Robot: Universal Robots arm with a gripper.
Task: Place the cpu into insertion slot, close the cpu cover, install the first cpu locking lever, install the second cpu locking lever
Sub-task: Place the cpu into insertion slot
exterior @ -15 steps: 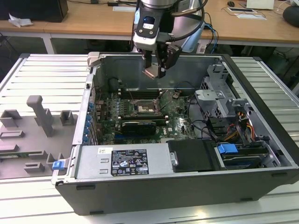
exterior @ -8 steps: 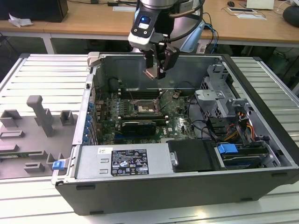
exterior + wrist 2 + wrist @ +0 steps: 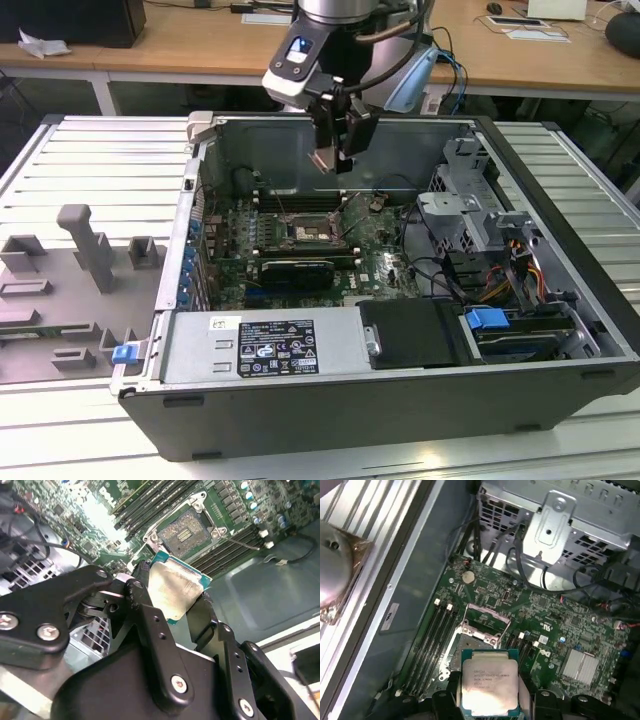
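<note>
My gripper point(image 3: 335, 160) hangs over the open computer case, shut on the cpu point(image 3: 172, 587), a square chip with a pale metal top and green edge. The black fingers point(image 3: 142, 587) clamp two opposite sides of it. In the first wrist view the cpu point(image 3: 487, 685) sits well above the motherboard, covering the near edge of the insertion slot point(image 3: 470, 642). The insertion slot point(image 3: 187, 530) is bare, its dark contact field showing. The cpu cover point(image 3: 485, 617) stands swung up at the slot's far side. In the exterior view the insertion slot point(image 3: 305, 232) lies below the gripper.
Long memory slots point(image 3: 432, 640) flank the socket. A long black card point(image 3: 295, 268) lies in front of it. A metal drive cage point(image 3: 470, 215) with cables fills the case on the exterior view's right. A power supply point(image 3: 260, 345) spans the front. Grey fixtures point(image 3: 85, 245) stand outside the case.
</note>
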